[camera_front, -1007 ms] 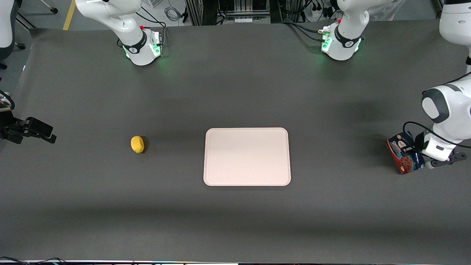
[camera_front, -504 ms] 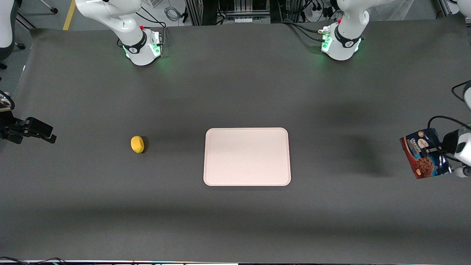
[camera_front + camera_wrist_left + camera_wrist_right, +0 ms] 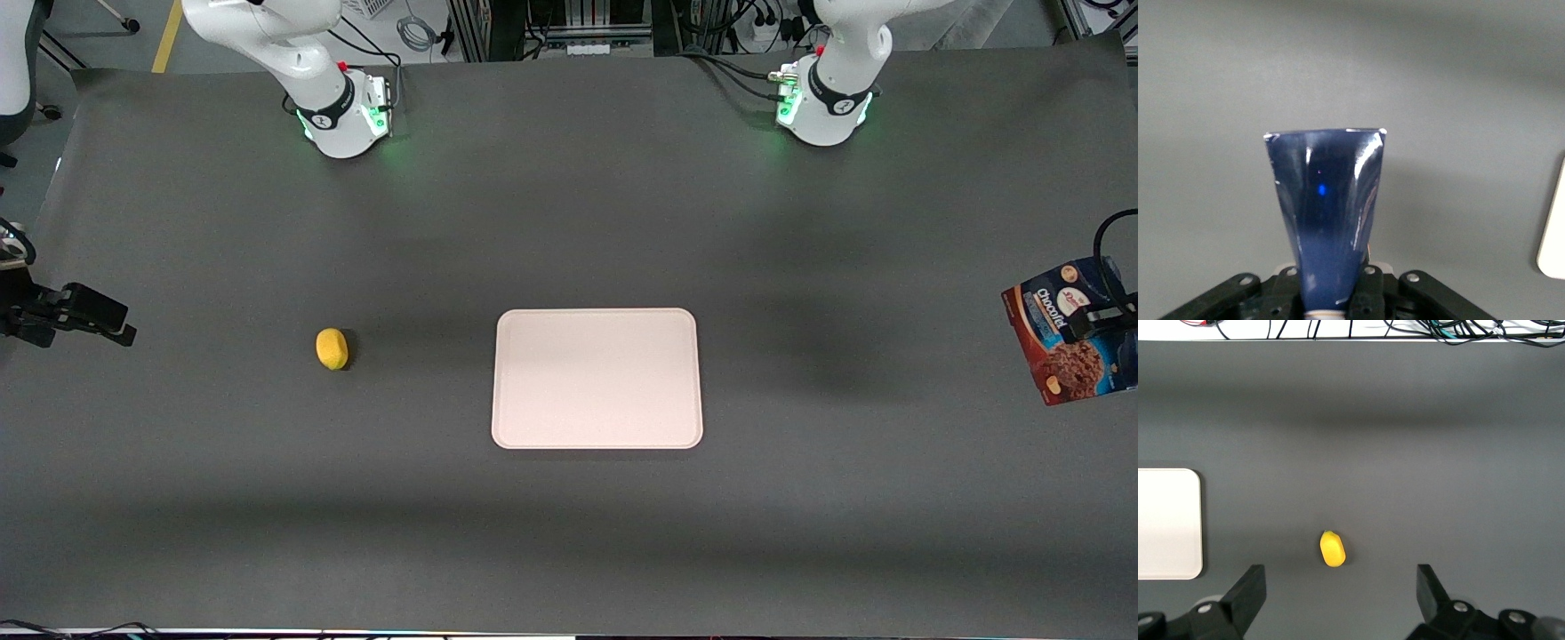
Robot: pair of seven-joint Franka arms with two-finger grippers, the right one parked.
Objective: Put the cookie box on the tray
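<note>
The cookie box [image 3: 1067, 342], dark blue and reddish-brown with a cookie picture, hangs tilted above the table at the working arm's end, well away from the tray. My gripper [image 3: 1092, 322] is shut on the box's upper part; only a dark finger and a cable show at the frame's edge. In the left wrist view the glossy blue box [image 3: 1328, 200] stands clamped between the black jaws of the gripper [image 3: 1333, 297]. The pale pinkish-cream tray [image 3: 597, 378] lies flat at the table's middle with nothing on it; its rim [image 3: 1553, 230] also shows in the wrist view.
A small yellow lump [image 3: 332, 348] lies on the dark mat toward the parked arm's end, about level with the tray. The two arm bases [image 3: 345, 111] [image 3: 825, 107] stand at the table's edge farthest from the front camera.
The gripper has lifted the cookie box off the table and carried it higher and farther toward the working arm's end. Tray and yellow lump have not moved.
</note>
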